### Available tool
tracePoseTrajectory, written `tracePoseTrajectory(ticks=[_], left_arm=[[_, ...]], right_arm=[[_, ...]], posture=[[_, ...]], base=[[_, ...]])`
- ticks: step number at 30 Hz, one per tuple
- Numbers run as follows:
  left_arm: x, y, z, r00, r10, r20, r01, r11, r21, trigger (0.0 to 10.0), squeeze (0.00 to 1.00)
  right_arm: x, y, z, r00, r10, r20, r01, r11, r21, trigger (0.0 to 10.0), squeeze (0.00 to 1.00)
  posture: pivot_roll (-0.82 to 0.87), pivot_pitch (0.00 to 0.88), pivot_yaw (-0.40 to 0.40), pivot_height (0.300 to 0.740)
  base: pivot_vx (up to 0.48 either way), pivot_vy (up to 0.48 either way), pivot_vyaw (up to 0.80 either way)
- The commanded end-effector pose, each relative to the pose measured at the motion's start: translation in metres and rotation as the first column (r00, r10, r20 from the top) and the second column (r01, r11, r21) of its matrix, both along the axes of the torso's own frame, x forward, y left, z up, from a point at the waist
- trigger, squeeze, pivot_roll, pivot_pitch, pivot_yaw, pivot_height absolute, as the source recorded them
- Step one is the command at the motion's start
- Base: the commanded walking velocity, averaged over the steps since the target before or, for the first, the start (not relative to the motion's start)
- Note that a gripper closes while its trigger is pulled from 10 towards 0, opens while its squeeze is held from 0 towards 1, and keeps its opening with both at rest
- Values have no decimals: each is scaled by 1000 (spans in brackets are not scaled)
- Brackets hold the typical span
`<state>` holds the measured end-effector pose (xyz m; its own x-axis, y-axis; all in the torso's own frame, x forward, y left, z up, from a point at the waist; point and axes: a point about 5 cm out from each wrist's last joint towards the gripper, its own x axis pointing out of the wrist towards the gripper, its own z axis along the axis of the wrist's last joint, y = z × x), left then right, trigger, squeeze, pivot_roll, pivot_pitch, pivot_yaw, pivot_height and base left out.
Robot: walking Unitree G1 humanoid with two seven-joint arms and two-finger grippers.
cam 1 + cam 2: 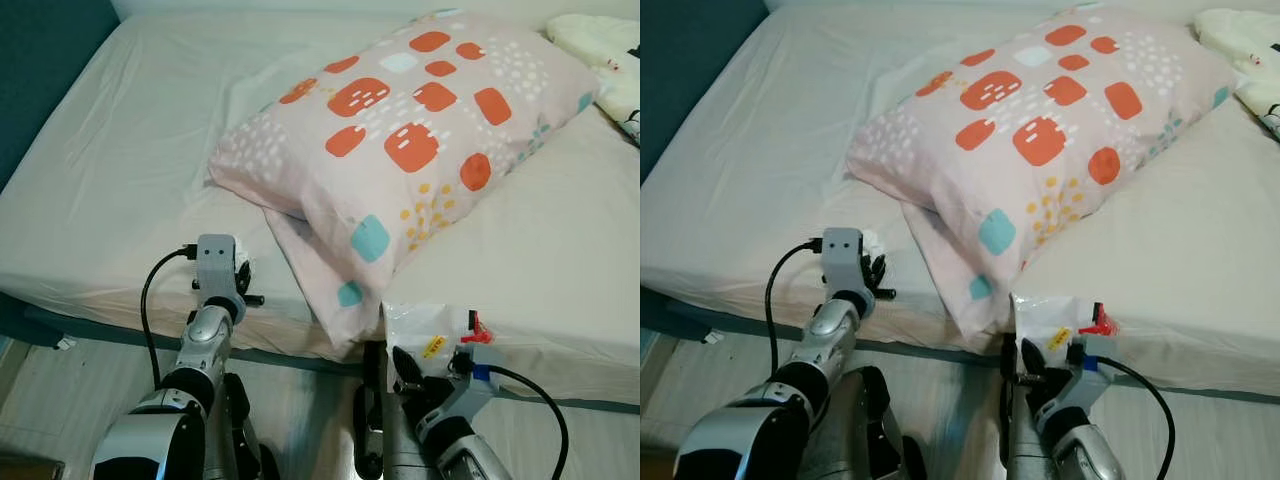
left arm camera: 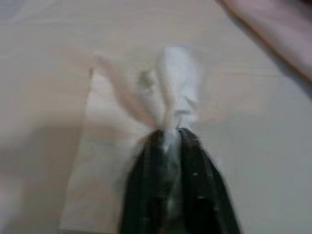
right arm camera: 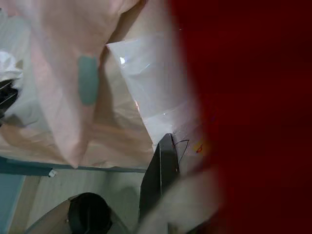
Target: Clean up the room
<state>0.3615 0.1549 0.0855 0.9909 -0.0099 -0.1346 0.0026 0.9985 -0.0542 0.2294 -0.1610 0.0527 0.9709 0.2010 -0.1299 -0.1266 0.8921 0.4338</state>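
The left wrist view is soft all over: the white scrap [image 2: 170, 92] pinched in the left gripper [image 2: 171, 141] is a blur, and I can't tell tissue from plastic. From the head, that gripper's fingers sit behind its own grey wrist block [image 1: 216, 258]. Up close on the right wrist view, a red out-of-focus mass [image 3: 243, 97] covers the clear bag [image 3: 156, 87] on one side. The right gripper [image 1: 405, 372] is partly in front of that bag. The patterned pillow [image 1: 400, 130] lies on a loose flap of its own pillowcase. White clothing [image 1: 605, 60] runs off the picture's edge.
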Motion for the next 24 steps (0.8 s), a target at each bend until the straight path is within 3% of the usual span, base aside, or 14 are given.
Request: tracePoseTrajectory(ticks=[1, 3, 5, 6, 7, 10, 12, 14, 18, 21, 24], left_arm=[[-13, 12, -24, 993, 50, -110, -52, 999, -13, 0, 0], [-11, 20, -19, 992, 83, -95, -85, 996, -23, 0, 0], [0, 51, 6, 983, 184, -14, -184, 982, -30, 0, 0], [0, 51, 6, 983, 184, -14, -184, 982, -30, 0, 0], [2, 65, 17, 975, 220, 23, -220, 975, -26, 0, 0], [4, 74, 23, 970, 239, 47, -239, 971, -11, 0, 0], [1, 87, 26, 964, 258, 55, -260, 966, 18, 0, 0], [1, 87, 26, 964, 258, 55, -260, 966, 18, 0, 0], [-24, 115, -4, 940, 337, -56, -338, 941, -27, 0, 0], [-24, 115, -4, 940, 337, -56, -338, 941, -27, 0, 0], [-46, 117, -35, 932, 323, -164, -325, 945, 13, 0, 0]], right_arm=[[-8, -6, -14, 997, -28, -75, 28, 1000, 7, 10000, 0], [-3, -5, -13, 997, -25, -67, 26, 1000, 9, 10000, 0], [14, 2, -12, 999, 1, -47, 0, 1000, 25, 10000, 0], [14, 2, -12, 999, 1, -47, 0, 1000, 25, 10000, 0], [20, 6, -11, 999, 14, -41, -13, 999, 33, 10000, 0], [24, 10, -12, 999, 26, -43, -24, 999, 41, 10000, 0], [35, 20, -13, 997, 61, -50, -58, 997, 51, 10000, 0], [35, 20, -13, 997, 61, -50, -58, 997, 51, 10000, 0], [59, 36, 9, 986, 152, 62, -160, 977, 140, 10000, 0], [59, 36, 9, 986, 152, 62, -160, 977, 140, 10000, 0], [76, 36, 22, 976, 182, 116, -198, 969, 147, 10000, 0]], posture=[[-188, 383, 37, 547], [-180, 358, 41, 547], [-138, 275, 56, 547], [-138, 275, 56, 547], [-130, 263, 58, 547], [-115, 235, 60, 547], [-82, 169, 67, 547], [-82, 169, 67, 547], [-59, 84, 67, 567], [-59, 84, 67, 567], [-28, 26, 61, 582]], base=[[0, 0, 0], [0, 0, 0], [0, 0, 0], [0, 0, 0], [0, 0, 0], [0, 0, 0], [0, 0, 0], [0, 0, 0], [0, 0, 0], [0, 0, 0], [0, 0, 0]])
